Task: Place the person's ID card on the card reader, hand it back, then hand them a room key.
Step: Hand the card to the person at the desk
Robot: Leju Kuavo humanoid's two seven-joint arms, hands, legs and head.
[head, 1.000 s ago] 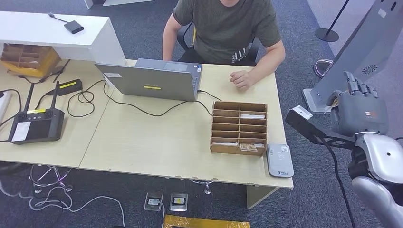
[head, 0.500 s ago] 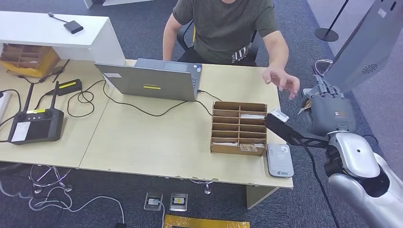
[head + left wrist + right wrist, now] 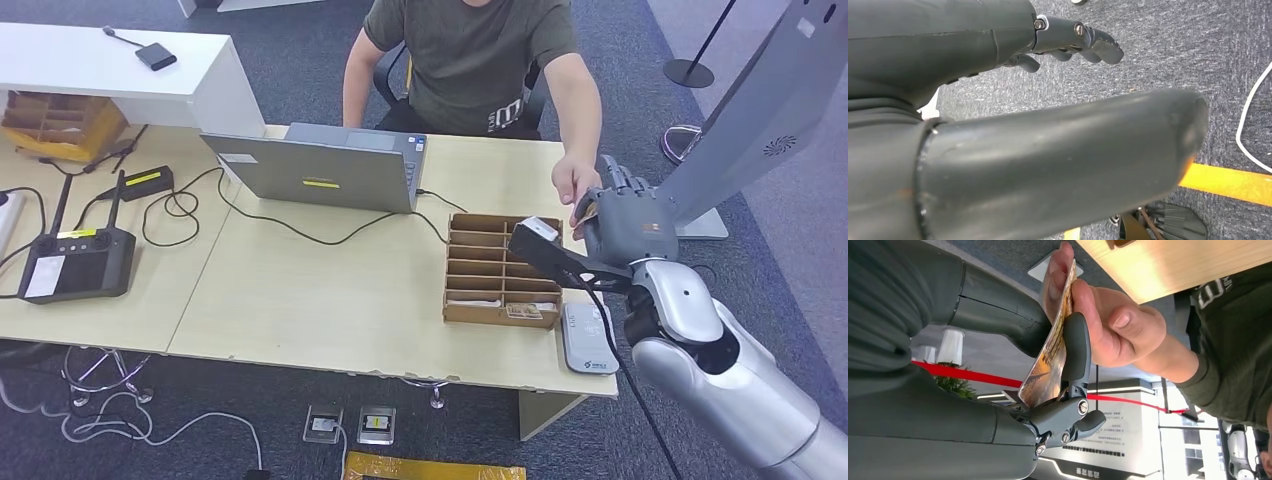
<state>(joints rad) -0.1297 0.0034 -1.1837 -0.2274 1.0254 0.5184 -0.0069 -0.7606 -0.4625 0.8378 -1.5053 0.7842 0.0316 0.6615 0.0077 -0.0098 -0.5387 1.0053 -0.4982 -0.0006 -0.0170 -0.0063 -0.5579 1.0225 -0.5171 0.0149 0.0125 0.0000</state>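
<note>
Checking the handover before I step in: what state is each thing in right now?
Right hand: pinches the card.
Card: upright, also gripped by the person's hand.
Left hand: holds nothing, fingers apart.
Laptop: open.
Card reader: bare on the desk.

Glossy printed card (image 3: 1050, 352), matt grey plastic hand (image 3: 998, 390), pale wood-grain desk (image 3: 320, 290).

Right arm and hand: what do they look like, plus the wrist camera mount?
The right arm has smooth silver rounded shells. The right hand has a dark grey back with a small marking and darker fingers with silver screws at the joints. A black bracket carries the white-tipped wrist camera, with a black cable hanging below.
</note>
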